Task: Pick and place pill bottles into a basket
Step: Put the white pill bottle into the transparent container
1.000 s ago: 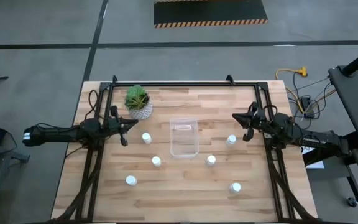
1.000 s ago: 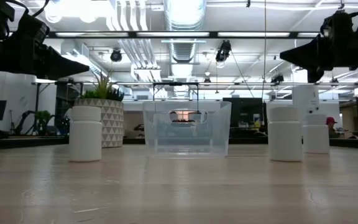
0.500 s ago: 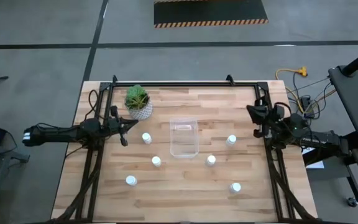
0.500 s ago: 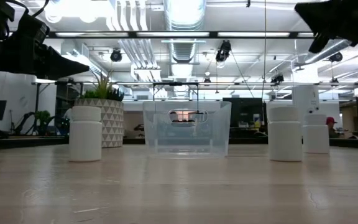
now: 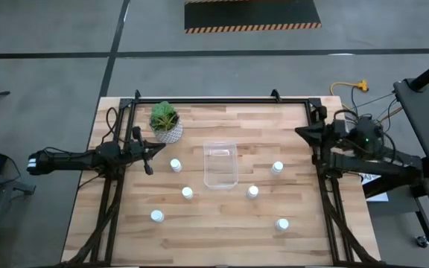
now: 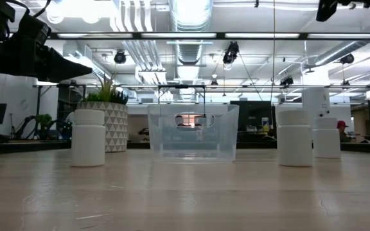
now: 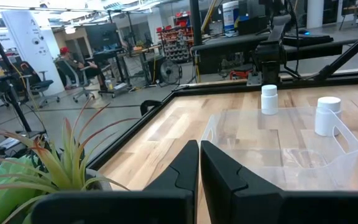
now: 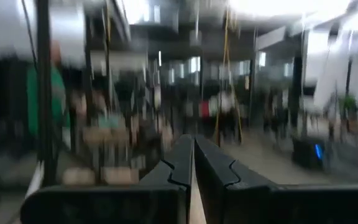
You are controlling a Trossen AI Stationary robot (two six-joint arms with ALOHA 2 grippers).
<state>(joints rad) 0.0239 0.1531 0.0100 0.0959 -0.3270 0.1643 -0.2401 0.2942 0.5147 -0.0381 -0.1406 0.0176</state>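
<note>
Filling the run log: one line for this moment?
left pincer: shut, by plant | right pincer: shut, table's right edge | basket: empty | pill bottles: on table

Both arms matte black, slim jointed links on black tubular frames. Left gripper [image 7: 198, 163]: two flat dark fingers [image 7: 219, 171] with notched inner edges. Right gripper [image 8: 194, 163]: same build. Black cables loop by each arm's base.

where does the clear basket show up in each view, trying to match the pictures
High view: the basket sits mid-table, between the two arms.
Low view: centre of the picture, standing on the table.
Left wrist view: on the right, just beyond the left gripper.
Right wrist view: not in it; that picture is blurred and looks into the room.
Shared landmark: the potted plant, beside the basket in the high, low and left wrist views.
</note>
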